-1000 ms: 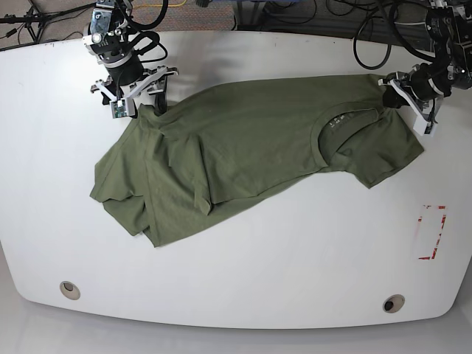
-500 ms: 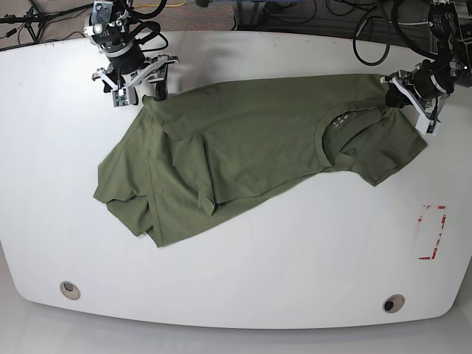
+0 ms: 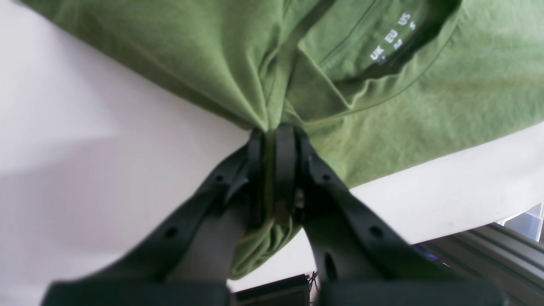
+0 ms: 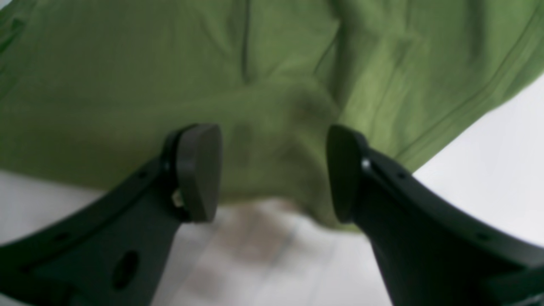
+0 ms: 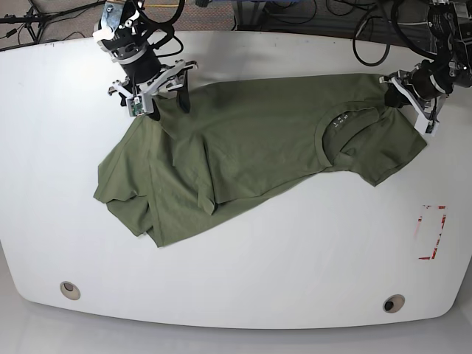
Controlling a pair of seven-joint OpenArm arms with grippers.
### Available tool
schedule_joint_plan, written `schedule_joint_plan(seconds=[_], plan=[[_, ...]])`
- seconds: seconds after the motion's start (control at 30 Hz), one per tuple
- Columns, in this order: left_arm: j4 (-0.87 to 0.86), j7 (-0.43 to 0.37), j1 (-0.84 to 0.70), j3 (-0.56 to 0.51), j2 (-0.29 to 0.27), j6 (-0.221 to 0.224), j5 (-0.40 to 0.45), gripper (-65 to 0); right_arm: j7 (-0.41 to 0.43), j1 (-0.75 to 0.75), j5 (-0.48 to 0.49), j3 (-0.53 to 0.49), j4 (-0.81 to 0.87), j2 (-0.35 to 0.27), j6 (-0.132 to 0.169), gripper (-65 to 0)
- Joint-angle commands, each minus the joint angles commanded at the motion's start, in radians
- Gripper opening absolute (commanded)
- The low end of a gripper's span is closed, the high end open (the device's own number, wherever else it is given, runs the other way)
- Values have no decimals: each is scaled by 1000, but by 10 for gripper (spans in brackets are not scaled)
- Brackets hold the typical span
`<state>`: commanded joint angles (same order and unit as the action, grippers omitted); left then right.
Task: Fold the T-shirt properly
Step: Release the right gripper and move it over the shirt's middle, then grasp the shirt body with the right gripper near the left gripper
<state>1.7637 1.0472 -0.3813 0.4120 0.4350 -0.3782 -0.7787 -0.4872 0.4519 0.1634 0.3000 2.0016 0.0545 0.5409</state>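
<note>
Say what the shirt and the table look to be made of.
The shirt looks like soft, matte knit cotton or a blend: it drapes in loose folds and shows fine stitched seams. The table has a smooth white top, perhaps laminate or painted board; the pictures leave that open.

There is lots of free room on the white surface (image 5: pixel 295 258) in front of the T-shirt (image 5: pixel 251 140), on the side away from the arms, and a pincer could pass there. Behind the T-shirt, the strip is narrow: the right pincer (image 5: pixel 169 109) blocks its one end, over the cloth, and the left pincer (image 5: pixel 389 94) blocks its other end, with black cables (image 5: pixel 355 44) just behind.
</note>
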Motion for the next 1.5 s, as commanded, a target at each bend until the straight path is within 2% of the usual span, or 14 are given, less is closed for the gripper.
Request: schedule_joint_plan(seconds=[0.13, 0.3, 0.4, 0.47, 0.57, 1.03, 1.27, 1.5], plan=[[0, 0, 0, 0, 0, 0, 2, -650, -14, -61, 0, 0, -14, -3, -2, -279], [3, 0, 2, 0, 0, 0, -2, -650, -127, -137, 0, -6, -9, -5, 2, -279], [3, 0, 2, 0, 0, 0, -2, -650, -161, -167, -2, -84, -12, -12, 3, -279], [3, 0, 2, 0, 0, 0, 0, -650, -161, -178, -2, -172, -14, -49, -5, -279], [3, 0, 2, 0, 0, 0, 0, -650, -164, -218, -2, -299, -29, -71, -9, -279], [5, 0, 2, 0, 0, 0, -2, -650, -163, -468, -3, -585, -313, -69, -11, -279], [5, 0, 2, 0, 0, 0, -2, -650, -157, -597, -2, -703, -463, -58, -11, -279], [5, 0, 2, 0, 0, 0, -2, -650, -133, -706, -3, -720, -641, 6, -11, -279]])
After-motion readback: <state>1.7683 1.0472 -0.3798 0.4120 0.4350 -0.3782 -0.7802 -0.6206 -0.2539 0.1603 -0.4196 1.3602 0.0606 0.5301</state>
